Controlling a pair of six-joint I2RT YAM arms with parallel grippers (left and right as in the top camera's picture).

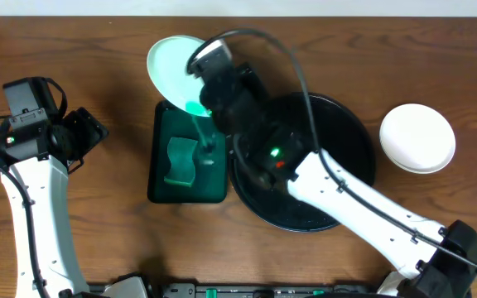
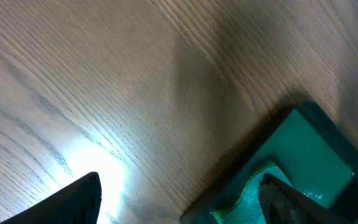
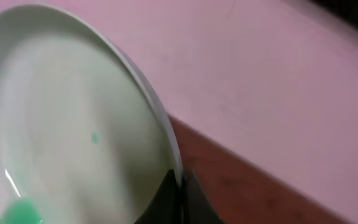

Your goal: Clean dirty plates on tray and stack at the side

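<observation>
Right gripper (image 3: pixel 180 191) clamped tight on the rim of a tilted plate (image 3: pixel 73 124); left gripper (image 2: pixel 179 205) spread wide, empty.

Left arm bent at the left side, hovering over the wood table (image 2: pixel 104 74) beside the green tray (image 1: pixel 161 187). Right arm reaches diagonally across the black tray (image 1: pixel 350 132), holding its plate on edge above the green tray's far end. White plate (image 1: pixel 417 137) sits on the table right of the black tray. Pale wall (image 3: pixel 278 74) beyond.

The brown wood-grain table (image 1: pixel 98 50) carries three items directly: a rectangular dark green tray (image 1: pixel 162 178) left of centre, a large round black tray (image 1: pixel 354 157) just beside it on the right, and a white plate (image 1: pixel 417 137) lying apart further right.
</observation>
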